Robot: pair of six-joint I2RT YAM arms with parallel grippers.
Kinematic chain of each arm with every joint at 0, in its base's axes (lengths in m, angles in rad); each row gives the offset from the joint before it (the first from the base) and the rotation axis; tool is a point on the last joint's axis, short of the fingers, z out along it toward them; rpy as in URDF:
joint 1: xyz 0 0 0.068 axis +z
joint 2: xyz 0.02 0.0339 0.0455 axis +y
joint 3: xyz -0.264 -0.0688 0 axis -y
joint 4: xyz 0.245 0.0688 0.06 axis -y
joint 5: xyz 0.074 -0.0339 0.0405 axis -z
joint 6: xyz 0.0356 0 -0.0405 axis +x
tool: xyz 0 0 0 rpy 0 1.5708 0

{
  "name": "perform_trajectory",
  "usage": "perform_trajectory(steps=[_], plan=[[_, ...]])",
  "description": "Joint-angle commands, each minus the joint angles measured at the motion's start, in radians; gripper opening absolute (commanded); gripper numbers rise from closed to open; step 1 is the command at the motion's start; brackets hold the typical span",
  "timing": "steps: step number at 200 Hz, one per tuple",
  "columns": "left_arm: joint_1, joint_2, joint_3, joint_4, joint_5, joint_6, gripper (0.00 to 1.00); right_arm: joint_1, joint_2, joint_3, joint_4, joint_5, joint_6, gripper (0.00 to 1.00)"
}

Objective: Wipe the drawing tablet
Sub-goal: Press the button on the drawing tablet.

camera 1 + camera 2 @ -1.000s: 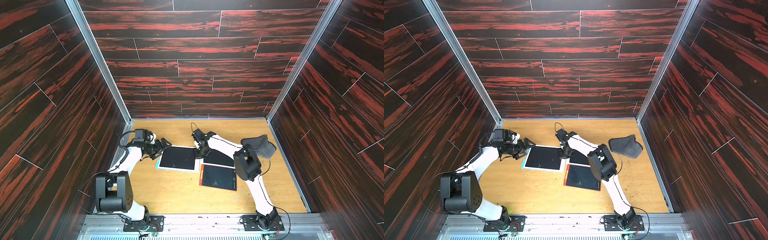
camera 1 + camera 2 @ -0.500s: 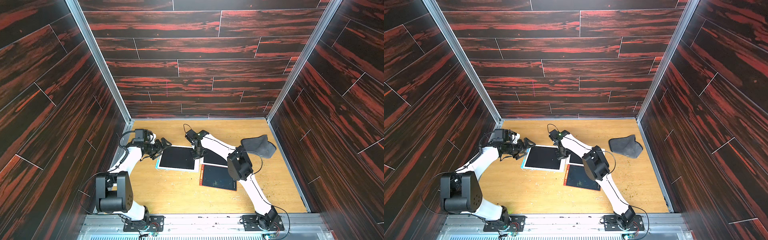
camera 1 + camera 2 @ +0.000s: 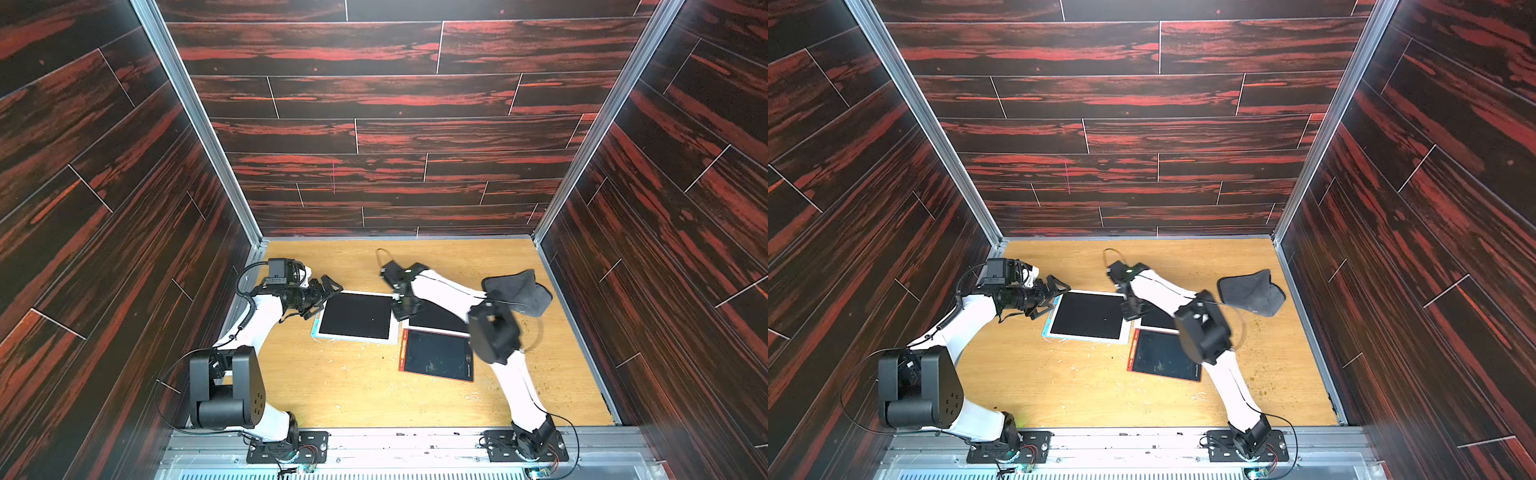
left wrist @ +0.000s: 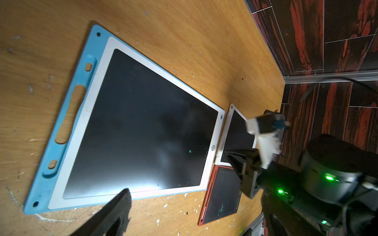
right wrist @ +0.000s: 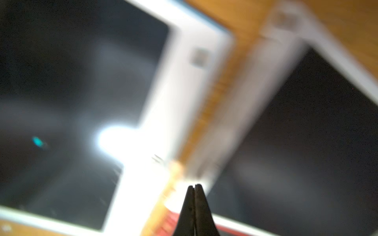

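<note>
"Dark red-streaked plank walls [image 3: 374, 95] box in a scuffed wooden table [image 3: 332, 386], and three slates lie flat on it. Which one is being wiped?"

"My guess is the blue-framed tablet [image 3: 355, 316], left of centre on the table, its handle edge toward the left arm. The left gripper [image 3: 327, 297] hangs at that edge with its jaws spread wide and nothing between them. I think it is only waiting there, not pinning the frame. It does not touch the frame."

"And the right gripper [image 5: 194, 187]?"

"Pinched fully together, empty. Its tip points down over the narrow strip of wood between the blue-framed tablet and the small white tablet [image 3: 436, 319], near the round button [image 4: 213, 147] on the white border. A closed tip suits pressing a button, not carrying a rag."

"So the cloth [image 3: 517, 291] is idle?"

"Yes — crumpled near the right wall, well apart from both grippers."

"How does the screen look?"

"In the left wrist view it is black and nearly blank: glare along one edge, a faint smear, one small teal dot [image 4: 190, 151]. The red tablet [image 3: 436, 355], just beside it, carries faint green scribbles — so it may be the one that needs work."
</note>
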Motion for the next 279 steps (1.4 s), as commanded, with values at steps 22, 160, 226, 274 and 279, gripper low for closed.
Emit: perform_trajectory(steps=[22, 160, 226, 274, 279], plan=[[0.005, -0.034, -0.012, 0.017, 0.021, -0.005, 1.00, -0.150, -0.431, -0.408, 0.060, 0.046, 0.095, 0.05], [0.006, -0.026, -0.023, 0.022, 0.011, -0.005, 1.00, -0.191, -0.572, -0.953, 0.276, -0.083, 0.289, 0.01], [0.005, -0.031, -0.020, 0.019, 0.017, -0.006, 1.00, -0.190, -0.432, -0.966, 0.312, -0.089, 0.281, 0.01], [0.005, -0.061, -0.021, 0.040, 0.041, -0.024, 1.00, -0.118, -0.299, -0.860, 0.205, 0.003, 0.271, 0.03], [0.006, -0.064, -0.022, 0.042, 0.047, -0.026, 1.00, -0.112, -0.279, -0.845, 0.195, 0.001, 0.265, 0.03]])
